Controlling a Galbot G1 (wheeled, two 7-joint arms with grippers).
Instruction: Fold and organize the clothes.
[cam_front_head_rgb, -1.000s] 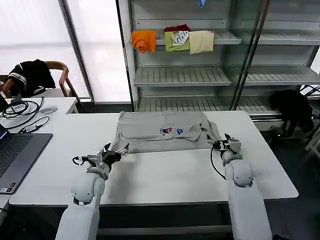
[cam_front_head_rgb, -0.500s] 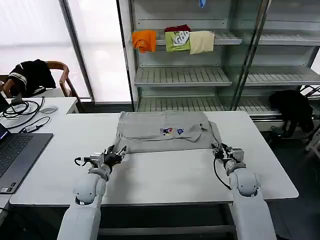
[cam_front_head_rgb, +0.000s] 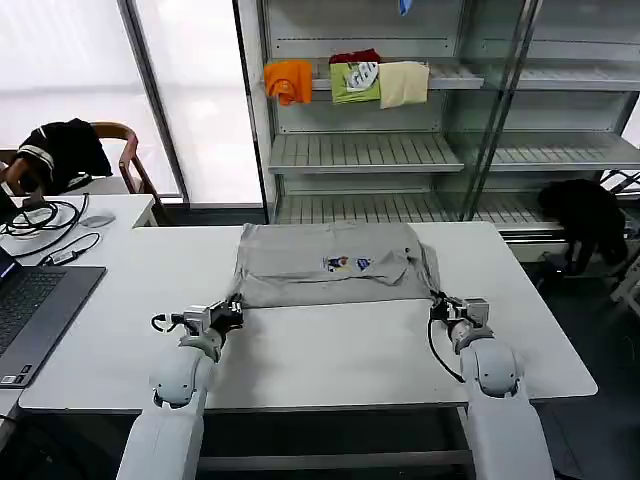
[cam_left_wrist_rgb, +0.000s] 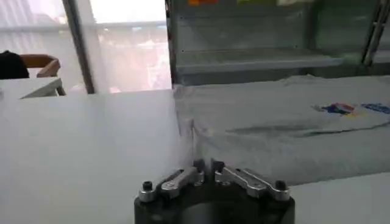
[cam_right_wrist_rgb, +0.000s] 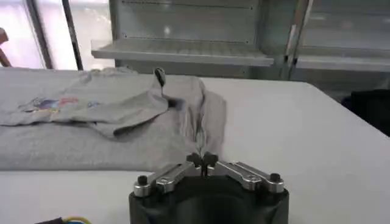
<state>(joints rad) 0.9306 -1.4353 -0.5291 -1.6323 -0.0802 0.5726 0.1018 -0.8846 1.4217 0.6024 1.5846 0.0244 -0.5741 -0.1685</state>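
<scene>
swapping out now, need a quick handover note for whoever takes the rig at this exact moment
Left claw: shut on the near left corner of the grey shirt, low over the white table.
Right claw: shut on the shirt's near right corner, also low at the table.
Shirt: lies flat across the far middle of the table, chest print facing up, right sleeve folded inward, left side bunched.
Done: both near corners pinched.
Left: make the folds, then put the shirt away, probably on the shelves behind. Laptop sits at the table's left; keep clear.
</scene>
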